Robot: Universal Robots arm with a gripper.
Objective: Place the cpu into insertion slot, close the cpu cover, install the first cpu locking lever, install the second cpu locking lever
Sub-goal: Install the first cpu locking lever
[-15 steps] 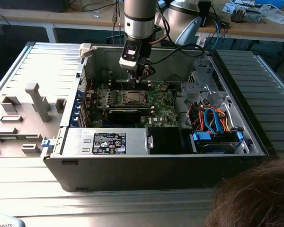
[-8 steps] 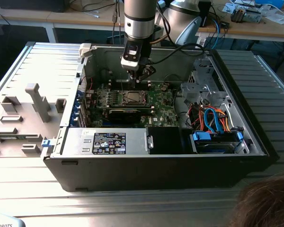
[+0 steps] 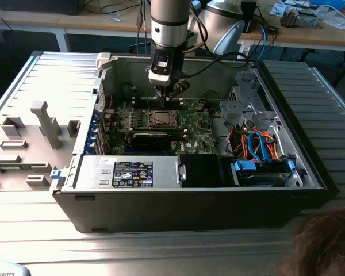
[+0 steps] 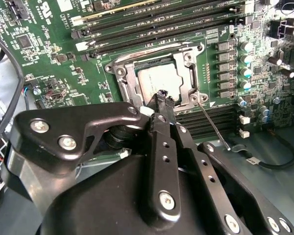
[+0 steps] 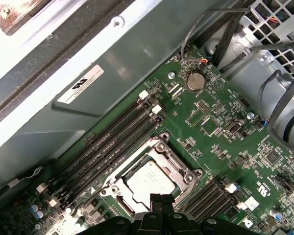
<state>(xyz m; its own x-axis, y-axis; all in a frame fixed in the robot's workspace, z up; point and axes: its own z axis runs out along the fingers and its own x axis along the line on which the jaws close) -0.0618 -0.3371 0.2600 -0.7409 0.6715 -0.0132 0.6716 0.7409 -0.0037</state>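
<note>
The cpu [image 4: 157,81] lies flat in the insertion slot [image 4: 118,71] of the green board, its silver top showing in both wrist views [image 5: 149,178]. The cpu cover [image 4: 182,68] lies down around it as a metal frame [image 5: 169,155]. A thin wire locking lever [image 4: 213,125] sticks out at an angle from one corner of the slot, free of its catch. My gripper [image 4: 162,96] hangs just over one edge of the cpu, fingers shut with nothing between them. In the exterior view the gripper [image 3: 168,95] sits above the slot [image 3: 161,119] inside the open case.
Long black memory slots [image 4: 152,27] flank the socket on two sides. Case walls [image 5: 88,103], a drive cage [image 3: 247,106] with coloured cables [image 3: 259,144] and a power supply [image 3: 129,172] surround the board. Grey fixture blocks [image 3: 43,123] stand at the exterior view's left; a person's hair [image 3: 328,241] is at bottom right.
</note>
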